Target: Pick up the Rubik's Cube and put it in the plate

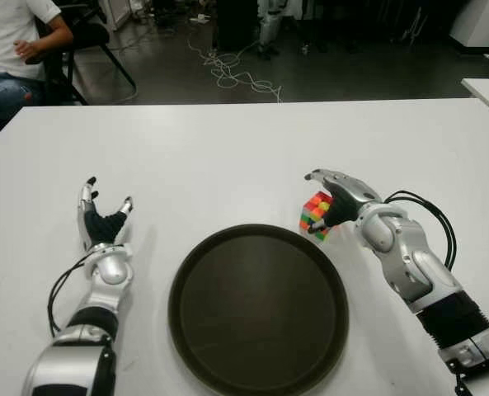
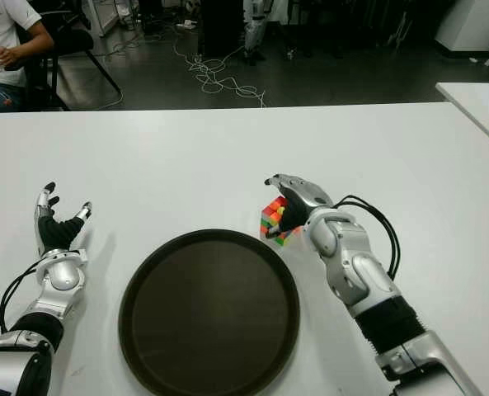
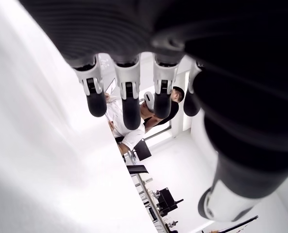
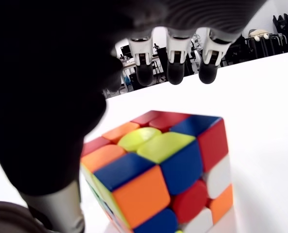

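The right hand arches spread over the multicoloured Rubik's Cube (not yet gripping) beside the round dark-brown plate.

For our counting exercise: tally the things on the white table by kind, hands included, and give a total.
Cube: 1, beside the plate's rim, under the open right hand
Plate: 1, nothing in it
Robot hands: 2, the left hand open to the plate's left
Total: 4

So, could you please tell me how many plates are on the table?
1: a round dark brown plate on the white table, between the hands.
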